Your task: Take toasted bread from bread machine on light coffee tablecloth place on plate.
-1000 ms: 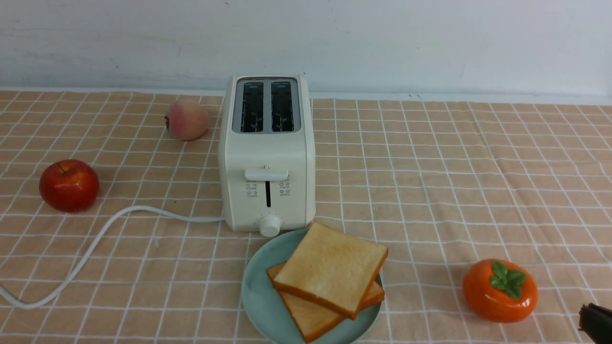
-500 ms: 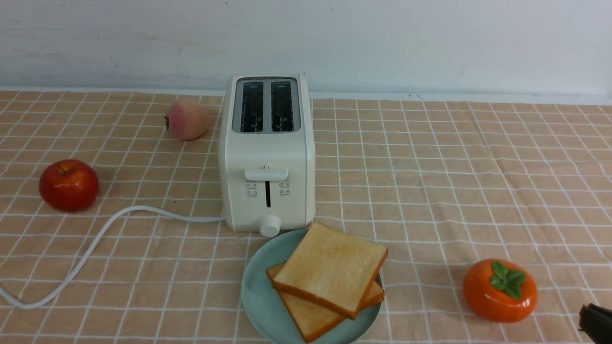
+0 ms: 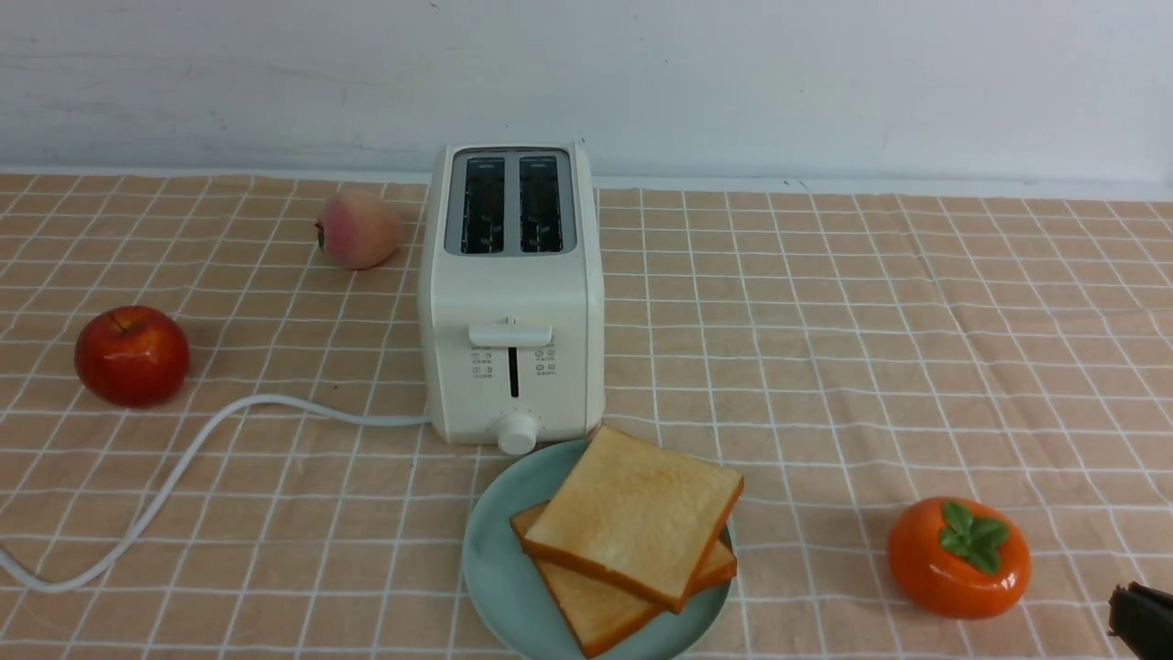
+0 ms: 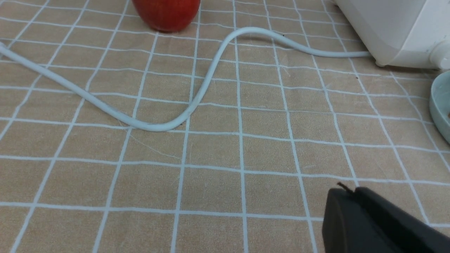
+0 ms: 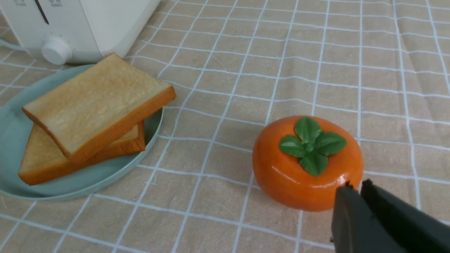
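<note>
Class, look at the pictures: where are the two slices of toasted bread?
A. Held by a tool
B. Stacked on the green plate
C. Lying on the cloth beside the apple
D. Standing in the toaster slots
B: both slices of toasted bread lie stacked on the plate, and the bread machine slots are empty.

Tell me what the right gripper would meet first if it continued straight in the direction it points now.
Probably the glossy orange persimmon with green leaves: the shut right gripper points at its near side, though depth is unclear. It might just pass beside it, over the checked tan tablecloth.
</note>
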You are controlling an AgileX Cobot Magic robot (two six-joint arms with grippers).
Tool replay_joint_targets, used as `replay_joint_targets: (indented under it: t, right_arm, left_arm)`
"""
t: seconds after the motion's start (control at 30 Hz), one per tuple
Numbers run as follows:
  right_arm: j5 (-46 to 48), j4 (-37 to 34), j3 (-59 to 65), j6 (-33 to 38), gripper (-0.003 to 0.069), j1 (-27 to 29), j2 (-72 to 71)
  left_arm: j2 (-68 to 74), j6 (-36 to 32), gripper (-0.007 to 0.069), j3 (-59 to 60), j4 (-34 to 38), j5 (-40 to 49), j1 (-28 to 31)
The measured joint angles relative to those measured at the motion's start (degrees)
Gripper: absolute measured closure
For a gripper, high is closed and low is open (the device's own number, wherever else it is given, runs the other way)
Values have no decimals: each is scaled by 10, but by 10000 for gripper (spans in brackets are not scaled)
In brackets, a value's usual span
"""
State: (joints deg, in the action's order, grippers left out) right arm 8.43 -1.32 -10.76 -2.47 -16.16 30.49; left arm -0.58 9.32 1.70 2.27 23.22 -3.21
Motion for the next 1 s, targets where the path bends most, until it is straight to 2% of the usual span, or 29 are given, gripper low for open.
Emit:
replay_joint_targets:
  t: [0.17, 0.57, 0.77, 0.87, 1.0]
  right_arm:
    - [5, 0, 0, 0, 615, 6, -10]
    - [34, 79, 17, -14, 595, 165, -232]
    - [82, 78, 111, -15, 585, 167, -283]
    - [125, 74, 119, -15, 581, 168, -305]
    - [130, 73, 118, -15, 576, 172, -310]
  left_arm:
    - [0, 0, 607, 0, 0, 0, 0]
    - [0, 0, 592, 0, 1, 0, 0]
    - [0, 0, 589, 0, 1, 0, 0]
    - [0, 0, 587, 0, 1, 0, 0]
    - [0, 0, 587, 1, 1, 0, 0]
